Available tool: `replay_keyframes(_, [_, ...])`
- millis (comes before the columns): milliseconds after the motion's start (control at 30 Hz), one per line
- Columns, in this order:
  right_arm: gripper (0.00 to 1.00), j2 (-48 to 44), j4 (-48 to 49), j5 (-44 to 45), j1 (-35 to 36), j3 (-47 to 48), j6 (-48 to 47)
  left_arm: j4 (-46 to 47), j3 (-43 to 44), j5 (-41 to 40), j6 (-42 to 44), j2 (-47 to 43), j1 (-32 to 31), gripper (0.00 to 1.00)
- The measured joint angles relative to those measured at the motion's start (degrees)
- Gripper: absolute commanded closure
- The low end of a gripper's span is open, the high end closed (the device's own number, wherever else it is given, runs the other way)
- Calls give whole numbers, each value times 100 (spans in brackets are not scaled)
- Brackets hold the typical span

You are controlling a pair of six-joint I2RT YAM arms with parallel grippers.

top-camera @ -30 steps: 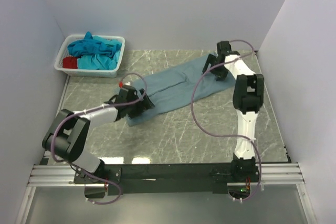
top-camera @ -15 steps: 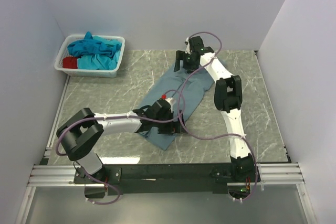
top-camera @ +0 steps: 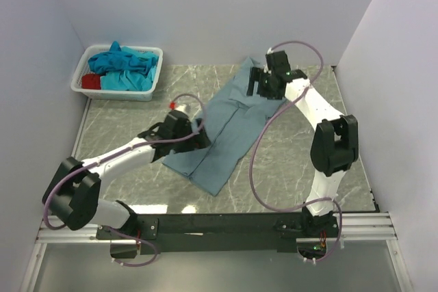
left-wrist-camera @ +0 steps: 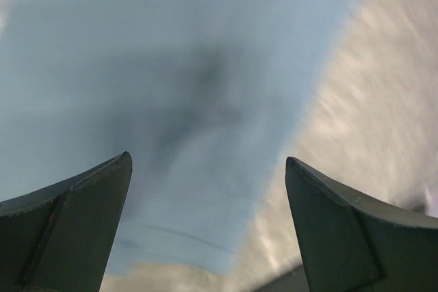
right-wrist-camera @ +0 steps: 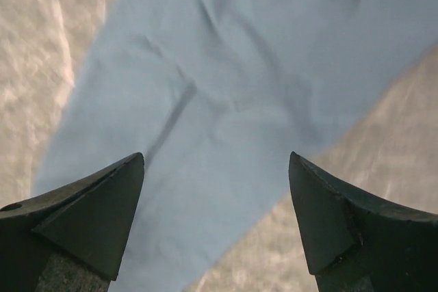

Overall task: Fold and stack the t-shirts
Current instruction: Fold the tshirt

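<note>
Grey-blue t-shirt (top-camera: 229,124) lies beneath left claw (left-wrist-camera: 209,162) and right claw (right-wrist-camera: 215,156), both gaping, empty.

grey-blue t-shirt (top-camera: 226,128): swung steeper | left pincer (top-camera: 200,135): drawn back left | right pincer (top-camera: 263,88): shifted right

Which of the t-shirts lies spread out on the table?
The grey-blue t-shirt: it lies out on the table, while the turquoise shirt and red shirt sit bunched in the white basket.

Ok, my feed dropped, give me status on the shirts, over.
Open: left gripper, right gripper, both over grey-blue shirt. Shirt flat on table, unheld. Far corner, basket holds other shirts.
</note>
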Motion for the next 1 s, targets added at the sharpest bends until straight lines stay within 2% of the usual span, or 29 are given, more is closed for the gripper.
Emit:
replay_keyframes(67, [8,-254,153,70,94,-627,168,48,-308,-144,26,-146,404,1])
replay_keyframes(167, [8,-188,271,101,195,-1191,356,42,-544,-225,114,-166,522,0])
replay_keyframes(367, [8,658,173,162,219,-986,463,435,-741,2,212,258,525,1])
replay_keyframes(700, [8,2299,-527,170,79,1305,374,1722,-1060,868,-214,621,527,1])
replay_keyframes(900, [8,3501,-964,-138,42,3399,129,2433,-1005,1172,-538,1010,-37,1])
replay_keyframes(1000, [8,3694,-855,-404,35,3711,20,2507,-695,1325,-568,1338,-358,1])
